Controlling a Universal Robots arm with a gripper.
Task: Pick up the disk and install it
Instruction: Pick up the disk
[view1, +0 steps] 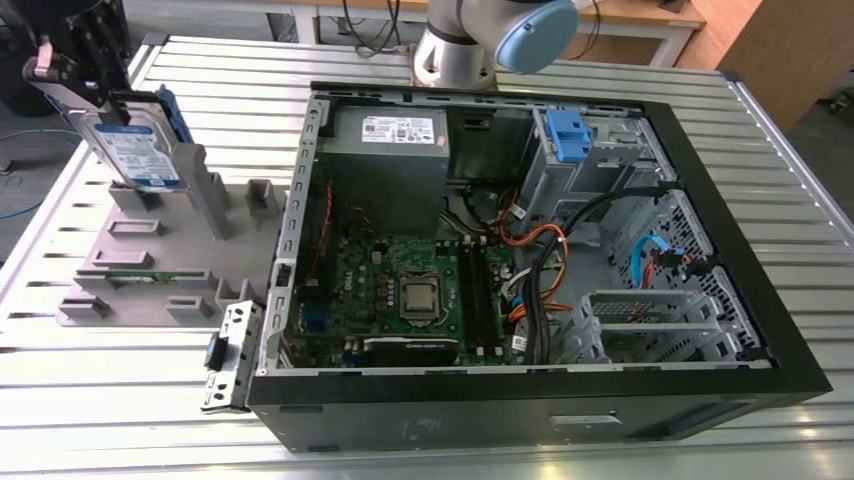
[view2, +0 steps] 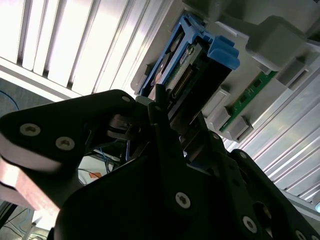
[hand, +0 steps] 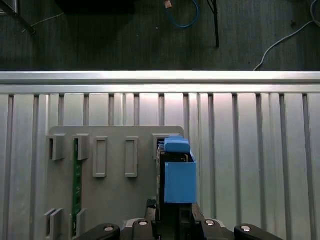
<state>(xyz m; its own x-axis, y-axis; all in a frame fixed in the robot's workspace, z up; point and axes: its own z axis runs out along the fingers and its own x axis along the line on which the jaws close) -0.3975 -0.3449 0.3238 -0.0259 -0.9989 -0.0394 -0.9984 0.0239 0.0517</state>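
The disk (view1: 134, 150) is a flat silver-grey metal slab with a white-and-blue label and a blue plastic carrier frame along its edges. It stands on edge, slightly tilted, at the exterior view's upper left. Its lower end is at a tall upright slot of a matte grey plastic fixture (view1: 147, 240); whether it is seated there I cannot tell.

In the second wrist view the disk (view2: 187, 75) shows its connector end between the black fingers (view2: 160, 107). In the first wrist view its blue frame (hand: 177, 175) sits over the fixture (hand: 115, 200).

The claw (view1: 118, 100) is closed on the disk's upper end, one finger pressed against each flat face.

The fixture is a flat plate with blocky rectangular pockets. A green memory stick (view1: 140, 276) lies in one low pocket, away from the disk.

The fixture rests on a ribbed aluminium tabletop (view1: 120, 400). Beside it, toward the exterior view's right, an open black computer case (view1: 534, 410) lies on its side. The case holds a green motherboard (view1: 400, 290), a grey metal power supply (view1: 387, 140), a blue plastic latch (view1: 567, 135) and bundled cables (view1: 534, 250).
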